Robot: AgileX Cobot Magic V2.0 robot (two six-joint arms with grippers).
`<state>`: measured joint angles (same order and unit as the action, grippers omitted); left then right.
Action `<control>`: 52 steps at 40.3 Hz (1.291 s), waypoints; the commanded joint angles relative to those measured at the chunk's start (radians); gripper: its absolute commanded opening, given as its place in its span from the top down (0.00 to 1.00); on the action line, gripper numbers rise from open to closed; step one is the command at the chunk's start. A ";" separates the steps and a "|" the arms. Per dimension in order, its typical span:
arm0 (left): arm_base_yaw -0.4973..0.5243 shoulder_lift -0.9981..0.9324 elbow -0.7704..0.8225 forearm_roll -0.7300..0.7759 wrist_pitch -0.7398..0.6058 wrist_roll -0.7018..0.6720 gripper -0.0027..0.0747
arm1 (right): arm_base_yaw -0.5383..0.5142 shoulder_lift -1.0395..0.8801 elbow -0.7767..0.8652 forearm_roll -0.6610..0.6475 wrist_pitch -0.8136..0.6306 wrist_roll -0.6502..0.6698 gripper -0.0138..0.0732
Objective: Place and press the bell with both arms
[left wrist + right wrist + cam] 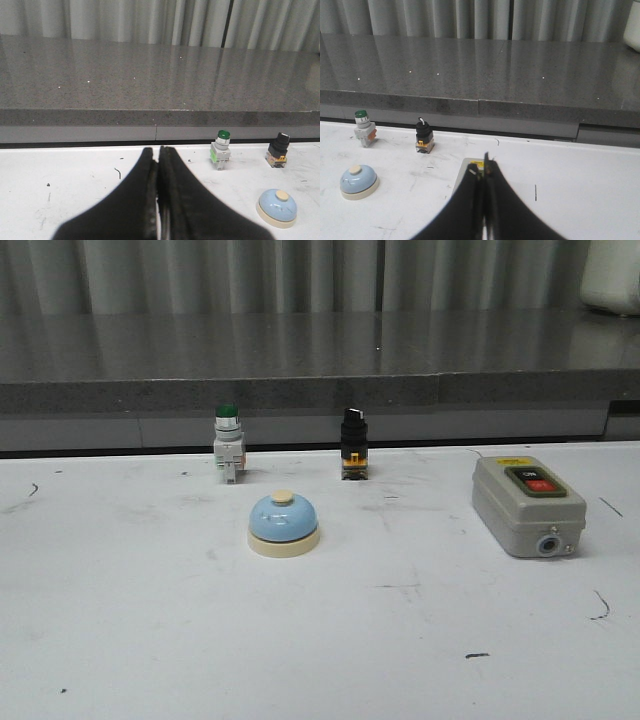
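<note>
White, scuffed tabletop before a grey speckled stone ledge and pale pleated curtains. From left to right in the front view: a small green-capped push button on a grey body, standing upright near the table's far edge; the light-blue dome-shaped desk bell with cream round base and cream knob, sitting upright on the table, nearer the camera than the two small switches and between them in left-right position, touching neither; a small black-knobbed selector switch with a yellow base, upright, level with the green button; and a grey rectangular switch box with red and black buttons, lying flat, well apart to the right. Neither arm appears in the front view.

Left wrist view: the left gripper, a blurred black shape, has its fingers pressed together with nothing between them; the bell lies apart from it. Right wrist view: the right gripper is likewise closed and empty, held level well above the table, blocking the view of much of the switch box.
</note>
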<state>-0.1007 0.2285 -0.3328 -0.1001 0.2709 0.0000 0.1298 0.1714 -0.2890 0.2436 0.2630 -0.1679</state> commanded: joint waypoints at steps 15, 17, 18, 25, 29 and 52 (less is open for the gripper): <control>0.015 -0.060 0.036 0.031 -0.116 0.000 0.99 | -0.007 0.006 -0.027 0.004 -0.086 -0.011 0.91; 0.036 -0.101 0.075 0.033 -0.117 0.000 0.99 | -0.007 0.006 -0.027 0.004 -0.086 -0.011 0.91; 0.048 -0.127 0.096 0.033 -0.117 0.000 0.99 | -0.007 0.006 -0.027 0.004 -0.086 -0.011 0.91; 0.102 -0.252 0.227 0.033 -0.132 0.000 0.99 | -0.007 0.007 -0.027 0.004 -0.087 -0.011 0.91; 0.114 -0.252 0.285 0.033 -0.166 0.000 0.99 | -0.007 0.007 -0.027 0.004 -0.086 -0.011 0.91; 0.114 -0.252 0.359 0.033 -0.271 0.000 0.99 | -0.007 0.007 -0.027 0.004 -0.086 -0.011 0.91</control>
<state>0.0109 -0.0052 0.0056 -0.0651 0.0888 0.0000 0.1298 0.1714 -0.2886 0.2436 0.2630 -0.1679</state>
